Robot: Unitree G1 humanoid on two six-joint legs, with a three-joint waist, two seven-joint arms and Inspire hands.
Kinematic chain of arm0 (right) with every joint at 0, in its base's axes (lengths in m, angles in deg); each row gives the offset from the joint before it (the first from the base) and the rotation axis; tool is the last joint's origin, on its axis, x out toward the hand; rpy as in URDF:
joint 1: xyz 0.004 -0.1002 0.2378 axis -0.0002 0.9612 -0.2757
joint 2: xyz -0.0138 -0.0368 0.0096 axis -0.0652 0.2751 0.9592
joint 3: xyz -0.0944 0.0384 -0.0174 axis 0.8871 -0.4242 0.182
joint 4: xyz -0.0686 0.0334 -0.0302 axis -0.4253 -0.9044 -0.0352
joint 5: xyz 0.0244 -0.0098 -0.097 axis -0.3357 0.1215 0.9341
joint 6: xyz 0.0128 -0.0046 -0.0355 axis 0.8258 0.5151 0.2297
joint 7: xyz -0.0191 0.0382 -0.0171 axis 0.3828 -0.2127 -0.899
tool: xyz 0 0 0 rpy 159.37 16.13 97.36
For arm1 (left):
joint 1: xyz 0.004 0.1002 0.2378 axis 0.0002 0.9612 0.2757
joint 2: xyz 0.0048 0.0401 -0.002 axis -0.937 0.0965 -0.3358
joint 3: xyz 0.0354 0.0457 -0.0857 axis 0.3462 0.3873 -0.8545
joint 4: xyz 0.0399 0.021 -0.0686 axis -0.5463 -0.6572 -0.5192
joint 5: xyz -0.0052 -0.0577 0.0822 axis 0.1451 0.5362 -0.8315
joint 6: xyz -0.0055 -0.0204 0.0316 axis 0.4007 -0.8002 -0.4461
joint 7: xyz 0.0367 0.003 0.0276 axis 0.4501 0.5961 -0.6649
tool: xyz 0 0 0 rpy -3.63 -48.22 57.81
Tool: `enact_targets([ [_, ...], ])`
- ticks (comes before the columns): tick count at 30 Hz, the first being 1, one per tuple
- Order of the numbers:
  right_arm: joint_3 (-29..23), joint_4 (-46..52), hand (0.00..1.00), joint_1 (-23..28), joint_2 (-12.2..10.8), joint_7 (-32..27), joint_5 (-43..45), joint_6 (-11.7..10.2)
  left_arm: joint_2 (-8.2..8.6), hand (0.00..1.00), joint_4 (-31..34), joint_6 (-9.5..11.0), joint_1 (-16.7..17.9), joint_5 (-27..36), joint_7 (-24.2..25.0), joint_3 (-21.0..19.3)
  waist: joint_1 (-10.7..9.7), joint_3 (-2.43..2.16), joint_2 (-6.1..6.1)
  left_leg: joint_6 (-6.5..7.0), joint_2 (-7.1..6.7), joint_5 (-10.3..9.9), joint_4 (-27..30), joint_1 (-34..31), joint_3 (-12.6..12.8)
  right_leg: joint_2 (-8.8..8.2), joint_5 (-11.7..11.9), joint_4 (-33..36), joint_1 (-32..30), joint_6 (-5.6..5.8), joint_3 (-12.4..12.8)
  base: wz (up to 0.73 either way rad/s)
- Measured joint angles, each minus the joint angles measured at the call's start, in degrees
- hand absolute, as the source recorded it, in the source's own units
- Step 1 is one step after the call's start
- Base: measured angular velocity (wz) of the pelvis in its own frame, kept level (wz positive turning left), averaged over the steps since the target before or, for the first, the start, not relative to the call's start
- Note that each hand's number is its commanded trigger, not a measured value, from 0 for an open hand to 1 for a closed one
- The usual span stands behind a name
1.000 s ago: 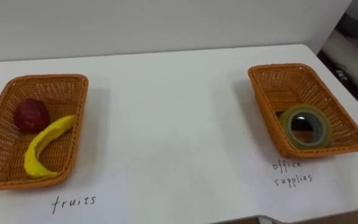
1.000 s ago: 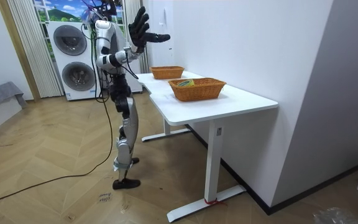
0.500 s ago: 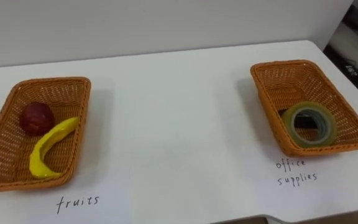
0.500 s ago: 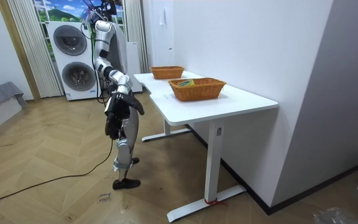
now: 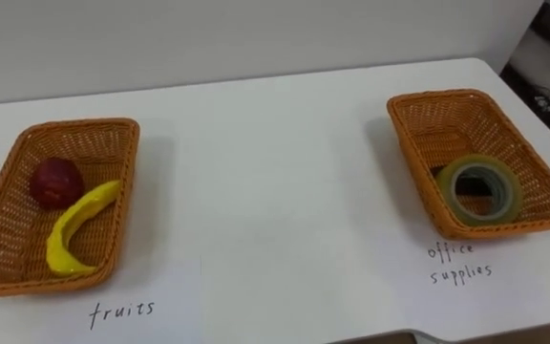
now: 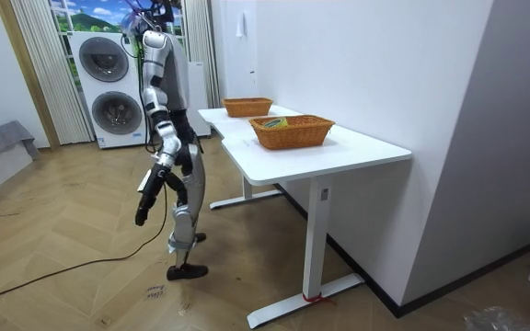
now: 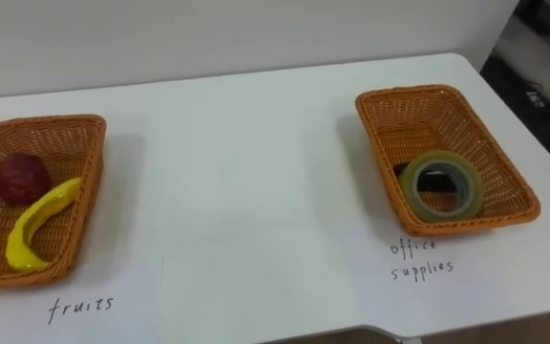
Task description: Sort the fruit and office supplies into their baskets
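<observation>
Here the red fruit and the banana lie in the left basket, and the tape roll lies in the right basket, both on the white table. The robot's right hand hangs low beside its leg, near the table; it is open.

A white table carries a wicker basket at nine o'clock, a second basket at three o'clock, a handwritten label at seven o'clock and another label at four o'clock.
</observation>
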Motion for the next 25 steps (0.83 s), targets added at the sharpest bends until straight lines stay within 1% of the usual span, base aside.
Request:
enact_targets([
  [2, 2.63, -4.79, 0.00, -0.30, -0.01, 3.89, 7.51, 2.09, 0.87, 0.00, -0.92, -0.04, -0.31, -0.34, 0.21, -0.11, 1.23, 0.12, 0.35, 0.09, -0.01, -0.09, -0.13, 0.46, 0.11, -0.01, 0.00, 0.00, 0.33, 0.00, 0.07, -0.04],
  [3, 3.86, -5.75, 0.00, -0.26, 0.02, 5.07, 8.97, 2.65, 0.97, 0.00, -1.45, -0.04, -0.39, -0.36, 0.29, -0.10, 1.50, 0.17, 0.43, 0.09, 0.01, -0.10, -0.11, 0.56, 0.10, 0.00, 0.00, 0.01, 0.40, 0.00, 0.04, 0.00],
  [5, 8.84, -8.96, 0.00, -0.20, 0.06, 10.21, 14.81, 4.75, 1.05, 0.00, -2.76, -0.44, -0.42, -1.13, 0.67, -0.09, 2.74, 0.22, 0.25, 0.08, 0.02, -0.14, -0.09, 0.63, 0.08, 0.01, -0.02, -0.12, 0.47, 0.00, 0.01, 0.00],
  [6, 10.04, -9.97, 0.00, -0.42, 0.07, 11.62, 17.12, 5.19, 1.03, 0.00, -3.19, -0.45, -0.41, -1.34, 0.68, -0.08, 2.84, 0.23, 0.21, 0.09, 0.00, -0.14, -0.04, 0.68, 0.02, 0.00, -0.02, -0.17, 0.55, 0.00, -0.02, 0.04],
  [8, 13.92, -12.94, 0.00, -1.79, 0.03, 17.21, 24.82, 6.93, 1.04, 0.00, -3.98, -1.09, -0.60, -1.38, 0.66, 0.03, 3.70, 0.29, 0.05, 0.16, -0.04, -0.22, 0.20, 0.77, -0.01, -0.05, -0.03, -0.36, 0.60, 0.01, -0.01, 0.00],
  [9, 14.81, -13.57, 0.00, -1.87, 0.02, 18.42, 26.48, 7.31, 1.04, 0.00, -4.00, -1.39, -0.72, -1.36, 0.63, 0.04, 3.74, 0.29, 0.01, 0.17, -0.07, -0.22, 0.22, 0.76, -0.04, -0.06, -0.03, -0.50, 0.61, 0.01, 0.01, 0.00],
  [10, 16.01, -14.30, 0.00, -2.20, -0.03, 20.70, 30.42, 8.08, 1.04, 0.00, -4.38, -1.60, -1.05, -1.56, 0.63, -0.03, 4.31, 0.28, -0.01, 0.19, -0.13, -0.23, 0.23, 0.74, -0.11, -0.06, -0.02, -0.97, 0.80, 0.01, 0.07, 0.00],
  [13, 18.19, -14.82, 0.00, -3.17, -0.19, 24.55, 38.22, 8.24, 1.03, 0.00, -4.97, -1.62, -1.21, -2.50, 0.63, -0.01, 5.36, 0.31, 0.03, 0.24, -0.19, -0.27, 0.20, 0.77, -0.29, -0.04, -0.01, -0.99, 0.85, 0.01, 0.06, 0.01],
  [14, 19.78, -14.68, 0.00, -3.88, -0.31, 25.37, 40.72, 8.35, 1.03, 0.00, -4.99, -1.63, -1.26, -2.55, 0.62, 0.10, 5.95, 0.29, 0.01, 0.23, -0.19, -0.27, 0.07, 0.73, -0.34, -0.02, -0.02, -0.94, 0.92, 0.02, -0.01, 0.00],
  [16, 22.57, -14.76, 0.00, -4.94, -0.39, 26.83, 43.09, 8.88, 1.11, 0.00, -4.99, -1.69, -1.37, -3.73, 0.58, 0.19, 6.38, 0.31, 0.00, 0.17, -0.13, -0.31, 0.07, 0.74, -0.33, 0.05, -0.01, -0.96, 0.92, 0.01, -0.01, 0.00],
  [18, 23.80, -14.95, 0.00, -5.39, -0.71, 28.16, 44.95, 9.19, 1.23, 0.00, -4.98, -1.88, -1.70, -5.54, 0.18, 0.40, 6.81, 0.33, 0.03, 0.13, -0.11, -0.35, 0.07, 0.86, -0.58, 0.08, 0.00, -0.98, 1.06, 0.00, -0.14, 0.05],
  [20, 25.80, -14.83, 0.00, -5.68, -0.96, 29.82, 45.75, 9.34, 1.26, 0.00, -4.94, -2.62, -2.10, -7.79, -0.26, 0.84, 7.52, 0.35, 0.08, 0.05, -0.10, -0.48, 0.09, 1.35, -1.19, 0.10, 0.00, -1.00, 1.66, 0.00, -0.74, 0.14],
  [21, 26.41, -14.84, 0.00, -5.84, -0.96, 30.21, 45.85, 9.34, 1.32, 0.00, -4.94, -2.73, -2.07, -8.40, -0.37, 0.94, 7.78, 0.41, 0.15, 0.03, -0.09, -0.51, 0.06, 1.58, -1.18, 0.13, 0.00, -1.00, 1.75, 0.00, -0.71, 0.00],
  [23, 28.55, -14.81, 0.00, -6.20, -0.98, 31.48, 47.09, 9.33, 1.49, 0.00, -4.94, -2.96, -2.14, -9.62, -0.54, 1.55, 8.68, 0.76, 0.41, -0.03, 0.01, -0.71, 0.00, 1.71, -1.19, 0.22, 0.00, -1.07, 2.13, 0.00, -0.73, 0.00],
  [25, 29.63, -14.80, 0.00, -6.33, -1.00, 32.50, 47.58, 9.33, 1.60, 0.00, -4.95, -3.32, -1.99, -11.36, -0.62, 2.07, 8.92, 0.79, 0.54, -0.06, 0.07, -0.84, 0.06, 1.77, -1.28, 0.28, 0.00, -1.10, 2.39, 0.00, -0.81, 0.02],
])
